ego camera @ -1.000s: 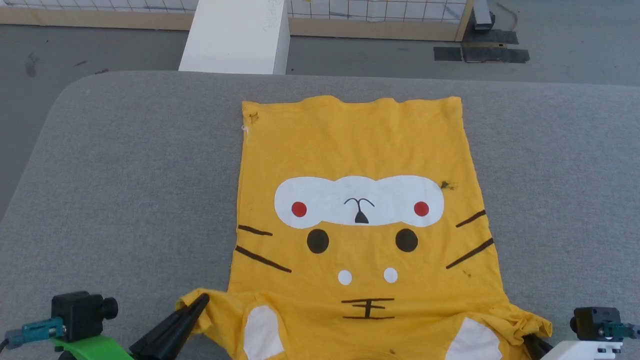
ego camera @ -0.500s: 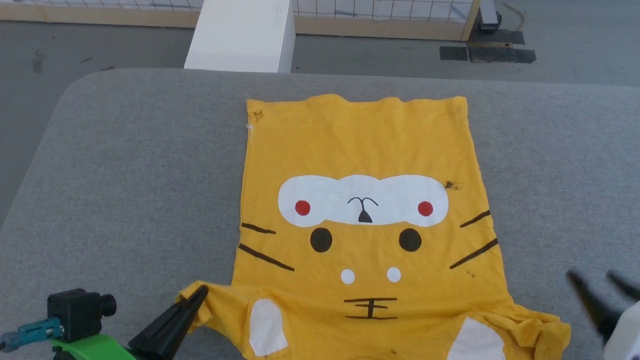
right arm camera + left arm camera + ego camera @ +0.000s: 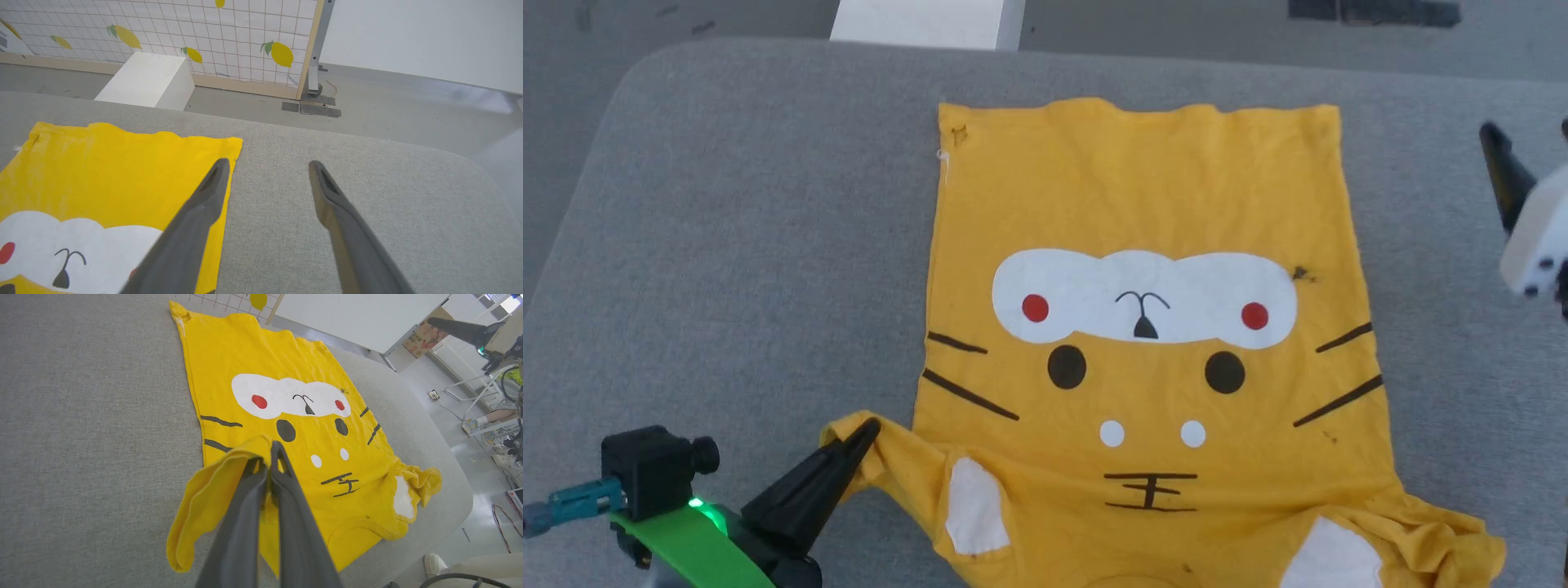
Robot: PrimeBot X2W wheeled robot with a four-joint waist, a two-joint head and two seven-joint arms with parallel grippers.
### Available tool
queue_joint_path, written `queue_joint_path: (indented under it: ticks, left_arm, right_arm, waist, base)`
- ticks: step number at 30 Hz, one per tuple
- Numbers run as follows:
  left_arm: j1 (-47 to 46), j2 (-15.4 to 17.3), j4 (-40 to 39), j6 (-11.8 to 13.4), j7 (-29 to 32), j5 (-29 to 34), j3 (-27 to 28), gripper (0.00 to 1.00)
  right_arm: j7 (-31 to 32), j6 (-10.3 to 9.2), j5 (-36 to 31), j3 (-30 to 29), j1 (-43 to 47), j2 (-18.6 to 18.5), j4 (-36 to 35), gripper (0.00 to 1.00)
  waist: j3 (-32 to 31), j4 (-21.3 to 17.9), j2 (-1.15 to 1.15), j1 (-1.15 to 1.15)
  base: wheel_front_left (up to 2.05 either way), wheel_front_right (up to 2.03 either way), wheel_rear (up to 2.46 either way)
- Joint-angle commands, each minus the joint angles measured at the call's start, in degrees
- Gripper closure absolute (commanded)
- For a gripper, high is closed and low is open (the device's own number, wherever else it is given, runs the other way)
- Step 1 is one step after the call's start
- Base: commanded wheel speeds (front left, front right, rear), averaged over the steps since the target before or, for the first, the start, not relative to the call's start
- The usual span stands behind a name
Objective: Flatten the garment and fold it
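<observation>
In the left gripper (image 3: 273, 455), clamped tight: a sleeve (image 3: 212, 490) of the shirt (image 3: 1143, 188). Right gripper (image 3: 267, 163) spread apart, empty; shirt's corner beside its left finger.

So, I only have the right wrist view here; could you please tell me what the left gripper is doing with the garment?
Observer: The left gripper is shut on the garment, its jaws pinching the left-side sleeve at the near edge.
Operator: Thank you. How does the opposite sleeve look?
Observer: The right-side sleeve lies bunched and wrinkled on the grey surface, with nothing holding it.
</observation>
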Motion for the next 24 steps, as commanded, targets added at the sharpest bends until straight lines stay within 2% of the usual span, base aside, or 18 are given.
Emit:
queue_joint_path:
  ticks: [1,7,10,18,24]
  left_arm:
    - [-1.8,-0.2,0.1,-0.9,-0.2,0.6,-0.1,1.00]
    - [-5.2,-0.9,0.2,-3.3,-1.0,2.3,-0.7,1.00]
    - [-7.1,-1.4,0.5,-4.3,-1.3,3.0,-1.4,1.00]
    - [-10.8,-2.4,2.7,-5.9,-1.8,3.1,-3.4,1.00]
    - [-12.6,-2.6,4.5,-6.3,-2.8,2.6,-4.8,1.00]
  right_arm:
    - [0.7,-0.08,-1.6,0.3,-3.0,0.2,1.9,0.00]
    - [4.0,-0.08,-7.7,0.1,-13.6,1.1,9.0,0.00]
    - [5.7,-0.08,-10.9,-1.7,-16.9,2.4,11.7,0.00]
    - [8.3,-0.08,-17.7,-8.1,-19.5,5.2,14.5,0.00]
    - [8.2,-0.08,-19.8,-11.4,-19.4,6.5,14.8,0.00]
  waist:
    - [4.3,3.0,0.00,-0.01]
    - [9.7,6.2,0.00,-0.01]
    - [11.9,7.8,0.00,-0.01]
    - [15.6,11.3,0.00,-0.01]
    - [17.4,12.8,0.00,-0.01]
  base:
    - [0.00,0.00,0.00]
    - [0.00,0.00,0.00]
    - [0.00,0.00,0.00]
    - [0.00,0.00,0.00]
    - [0.00,0.00,0.00]
